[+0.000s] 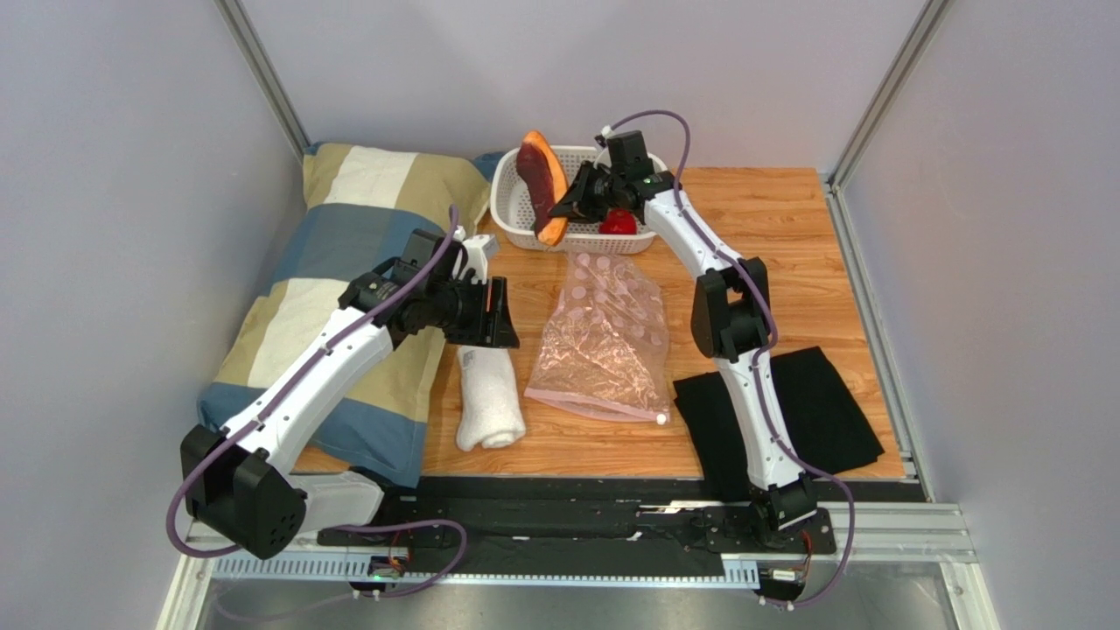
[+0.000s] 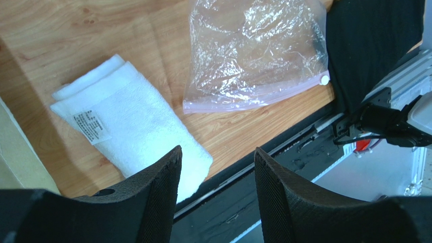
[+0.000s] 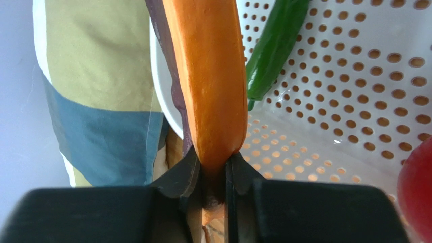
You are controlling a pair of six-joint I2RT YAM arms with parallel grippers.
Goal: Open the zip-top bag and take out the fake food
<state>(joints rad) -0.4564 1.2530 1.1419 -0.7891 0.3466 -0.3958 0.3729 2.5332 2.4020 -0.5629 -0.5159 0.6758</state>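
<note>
Over the basket (image 1: 515, 221) — unloading nearly done
Right gripper (image 3: 210, 171) clamps the orange-purple piece (image 3: 209, 76); bag (image 1: 602, 339) looks empty, pepper (image 3: 276, 45) and tomato (image 3: 419, 188) out; left gripper (image 2: 217, 167) gapes, empty.

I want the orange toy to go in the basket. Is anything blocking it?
Nothing visible blocks it. The right gripper holds the orange toy at the basket, near its rim. The green pepper and red tomato lie off to one side.

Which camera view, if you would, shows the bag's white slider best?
Left wrist view: the slider is large and sharp at the zip strip's end. Top external shows only a tiny white dot; right wrist shows none of it.
</note>
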